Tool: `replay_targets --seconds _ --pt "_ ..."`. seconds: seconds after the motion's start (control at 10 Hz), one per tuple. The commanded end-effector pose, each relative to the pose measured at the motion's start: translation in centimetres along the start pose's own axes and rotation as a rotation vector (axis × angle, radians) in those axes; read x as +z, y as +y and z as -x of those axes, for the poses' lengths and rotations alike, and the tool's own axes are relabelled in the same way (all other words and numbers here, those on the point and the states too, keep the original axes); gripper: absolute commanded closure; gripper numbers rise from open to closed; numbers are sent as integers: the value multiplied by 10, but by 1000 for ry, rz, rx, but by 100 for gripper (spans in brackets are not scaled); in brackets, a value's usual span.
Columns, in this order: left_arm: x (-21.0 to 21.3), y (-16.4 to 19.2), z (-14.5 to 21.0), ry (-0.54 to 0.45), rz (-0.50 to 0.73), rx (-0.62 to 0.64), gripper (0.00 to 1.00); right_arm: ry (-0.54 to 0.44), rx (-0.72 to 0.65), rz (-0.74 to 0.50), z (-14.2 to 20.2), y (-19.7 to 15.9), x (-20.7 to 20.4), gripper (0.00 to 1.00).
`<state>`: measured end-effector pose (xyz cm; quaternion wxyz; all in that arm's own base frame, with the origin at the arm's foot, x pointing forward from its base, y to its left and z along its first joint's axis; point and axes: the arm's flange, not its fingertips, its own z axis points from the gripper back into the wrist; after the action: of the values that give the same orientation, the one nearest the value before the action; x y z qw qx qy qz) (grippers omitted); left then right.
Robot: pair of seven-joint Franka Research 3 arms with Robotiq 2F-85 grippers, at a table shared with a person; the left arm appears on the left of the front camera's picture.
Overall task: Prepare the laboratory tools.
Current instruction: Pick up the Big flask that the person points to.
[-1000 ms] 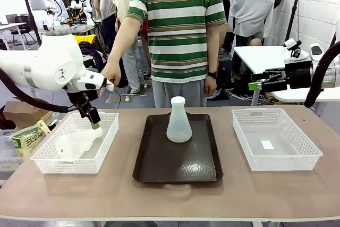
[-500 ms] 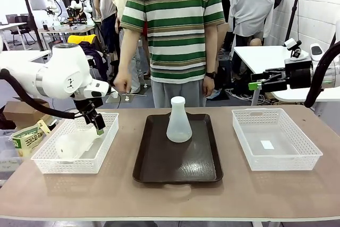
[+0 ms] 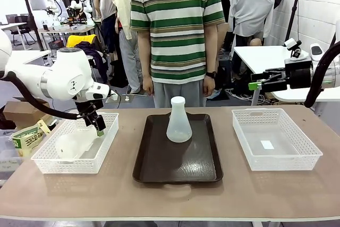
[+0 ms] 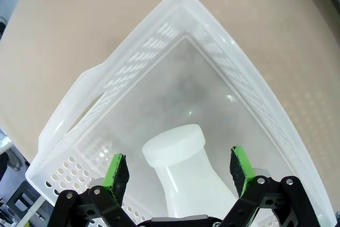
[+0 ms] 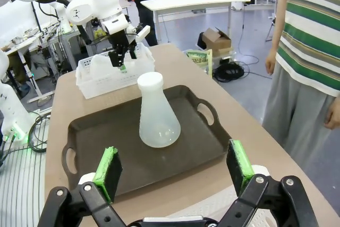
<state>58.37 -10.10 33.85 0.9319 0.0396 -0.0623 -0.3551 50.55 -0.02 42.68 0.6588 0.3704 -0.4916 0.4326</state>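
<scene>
Left pincer (image 3: 99,129) wide over lying frosted-white conical flask (image 4: 178,152) in white mesh basket (image 3: 64,167), desk (image 3: 265,195) left edge; right pincer (image 5: 174,169) wide, empty.

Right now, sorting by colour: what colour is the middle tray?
The tray is dark brown; front view shows it best.

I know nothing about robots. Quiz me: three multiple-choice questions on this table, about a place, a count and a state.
1. Where is the upright flask? A) on the brown tray B) in a basket C) held in the air
2. How many white baskets are on the table? A) three B) one C) two
3. Over the lying flask, the left gripper's jaws are: A) shut on its neck B) open astride its neck C) shut on a basket rim
1A, it stands on the tray; 2C, one each side of the tray; 3B, gaps separate the green pads from the neck.
</scene>
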Motion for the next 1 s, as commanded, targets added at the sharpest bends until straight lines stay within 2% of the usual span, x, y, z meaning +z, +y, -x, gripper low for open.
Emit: replay_targets --seconds 0.0,0.4,0.9 --pt "-7 6 -6 26 23 33 0 18 -13 4 -1 0 -1 0" --pt "-13 6 -7 26 41 40 0 18 -13 4 -1 0 -1 0" --pt "-16 4 -8 54 15 48 91 18 -13 4 -1 0 -1 0"
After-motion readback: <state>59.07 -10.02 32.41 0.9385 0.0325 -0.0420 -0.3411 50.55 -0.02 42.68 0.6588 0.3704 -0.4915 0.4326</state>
